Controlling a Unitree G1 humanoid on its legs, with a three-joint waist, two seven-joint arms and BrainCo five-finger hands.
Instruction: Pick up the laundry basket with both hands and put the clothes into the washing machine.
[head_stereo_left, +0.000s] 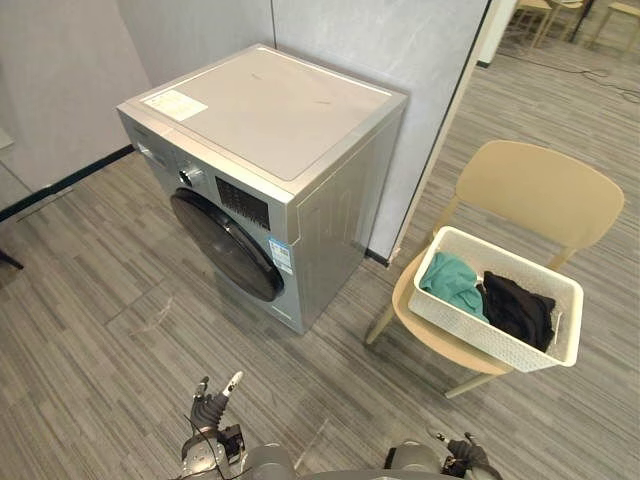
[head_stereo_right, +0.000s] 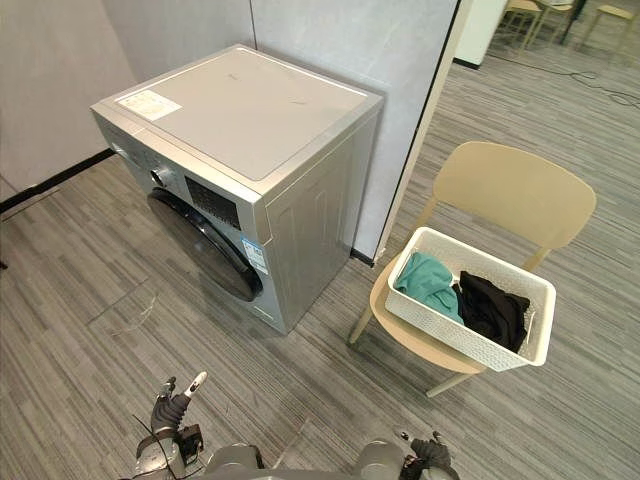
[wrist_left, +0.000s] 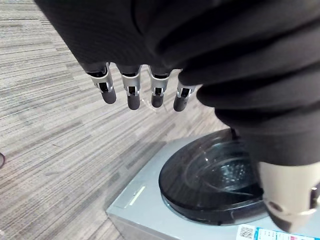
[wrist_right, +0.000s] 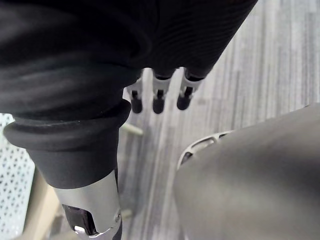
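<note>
Left robot hand (head_stereo_left: 212, 408) and right robot hand (head_stereo_left: 461, 457) fingers relaxed, holding nothing, washing machine (head_stereo_left: 290, 120) stickers (head_stereo_left: 175, 104) unreadable, laundry basket (head_stereo_left: 470, 335) on chair (head_stereo_left: 540, 190)

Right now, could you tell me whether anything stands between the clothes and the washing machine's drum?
Yes: the round dark door of the washing machine is shut. The clothes lie in the laundry basket on the chair beside it.

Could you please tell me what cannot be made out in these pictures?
Drum of the silver front-loading washing machine: behind its closed dark round door, dim in the left wrist view.
Bottom of the white perforated laundry basket: covered by the teal garment and black garment, eye views.
Right hand: partly cut off by the eye views' bottom edge.
White label on the machine's top: print too small.
</note>
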